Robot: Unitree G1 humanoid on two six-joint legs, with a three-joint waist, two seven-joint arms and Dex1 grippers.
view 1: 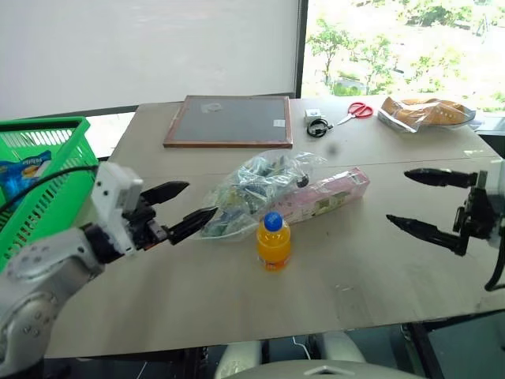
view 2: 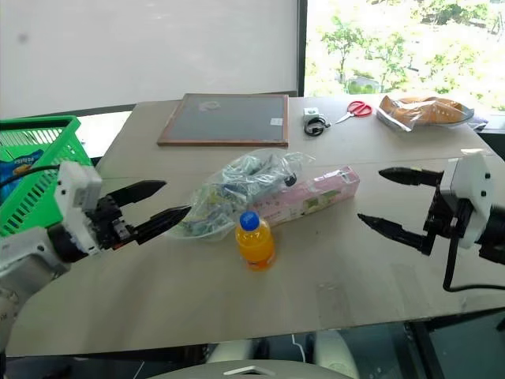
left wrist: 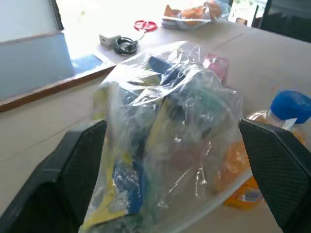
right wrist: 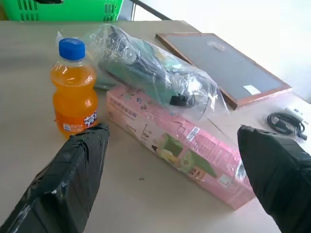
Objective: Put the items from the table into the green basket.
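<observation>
1. The green basket (view 1: 43,170) stands at the table's left edge, with a blue packet showing inside it.
2. The left gripper (view 1: 183,207) hovers over the table (view 1: 355,260) with its fingers spread apart, holding nothing; its tips are just beside the near end of the clear plastic bag (view 1: 256,189).
3. The bag lies crinkled, its far side resting on the pink box (view 1: 335,192), which stretches away to the right behind it.
4. The orange bottle (view 1: 273,241) stands upright just in front of the bag and box, blue cap on.
5. The right gripper (view 1: 417,201) hangs open and empty, well apart from the box.
6. Farther back lie a framed board (view 1: 229,120), a coiled cable (view 1: 317,126), red scissors (view 1: 359,110) and a bag of bread (view 1: 426,112).
</observation>
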